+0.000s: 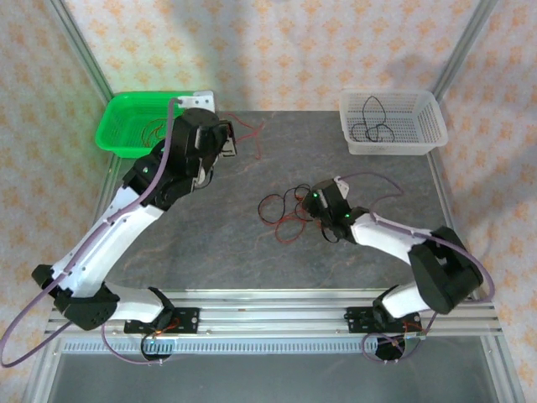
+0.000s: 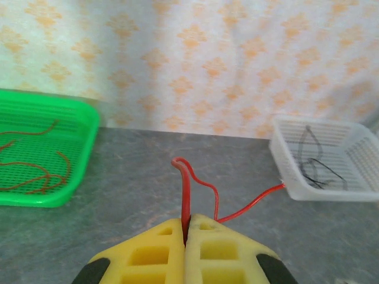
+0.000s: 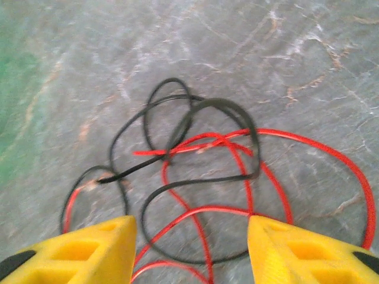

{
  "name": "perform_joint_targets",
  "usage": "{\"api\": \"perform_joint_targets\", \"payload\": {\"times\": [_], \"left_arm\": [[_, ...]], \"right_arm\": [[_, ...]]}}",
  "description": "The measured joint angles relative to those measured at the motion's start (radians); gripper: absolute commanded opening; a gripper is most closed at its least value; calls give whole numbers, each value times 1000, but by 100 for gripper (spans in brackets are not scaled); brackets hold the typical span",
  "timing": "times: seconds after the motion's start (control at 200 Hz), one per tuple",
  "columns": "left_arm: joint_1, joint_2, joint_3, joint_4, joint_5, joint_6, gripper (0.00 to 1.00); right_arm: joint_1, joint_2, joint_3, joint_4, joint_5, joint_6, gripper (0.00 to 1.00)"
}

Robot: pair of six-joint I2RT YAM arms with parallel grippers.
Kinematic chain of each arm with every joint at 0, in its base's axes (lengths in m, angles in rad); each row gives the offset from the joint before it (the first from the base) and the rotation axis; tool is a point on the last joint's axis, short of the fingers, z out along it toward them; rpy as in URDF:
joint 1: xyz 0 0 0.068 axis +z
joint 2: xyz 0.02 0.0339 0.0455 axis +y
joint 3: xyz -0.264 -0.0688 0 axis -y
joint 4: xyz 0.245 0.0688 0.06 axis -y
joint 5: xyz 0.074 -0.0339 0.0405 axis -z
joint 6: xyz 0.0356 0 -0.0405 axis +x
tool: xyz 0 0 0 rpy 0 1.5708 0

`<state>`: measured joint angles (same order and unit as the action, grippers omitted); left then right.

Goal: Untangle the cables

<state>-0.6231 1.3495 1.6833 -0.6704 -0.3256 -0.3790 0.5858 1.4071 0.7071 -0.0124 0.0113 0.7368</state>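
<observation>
left gripper (image 2: 185, 239) pinches a red wire (image 2: 187, 195) between pressed fingers; likely sorting step, green basket (image 2: 89, 133) lies to their left. right gripper (image 3: 189, 236) spread above the red-and-black tangle (image 3: 204, 142); next, isolate one strand.

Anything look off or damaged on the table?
Nothing damaged or spilled. The left gripper pinches a red cable trailing outside the green basket; a red-black tangle lies on the table.
</observation>
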Motion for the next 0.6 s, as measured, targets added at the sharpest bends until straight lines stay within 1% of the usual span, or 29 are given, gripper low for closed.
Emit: {"api": "perform_joint_targets", "payload": {"times": [0.11, 0.165, 0.34, 0.596], "left_arm": [[77, 55, 28, 1, -5, 12, 0], [111, 82, 48, 1, -5, 16, 0], [208, 191, 167, 4, -5, 41, 0], [362, 324, 297, 18, 8, 66, 0]], "right_arm": [[40, -69, 16, -47, -10, -23, 63], [63, -96, 27, -69, -14, -34, 64], [115, -166, 46, -118, -35, -55, 64], [140, -209, 47, -155, -46, -58, 64]]}}
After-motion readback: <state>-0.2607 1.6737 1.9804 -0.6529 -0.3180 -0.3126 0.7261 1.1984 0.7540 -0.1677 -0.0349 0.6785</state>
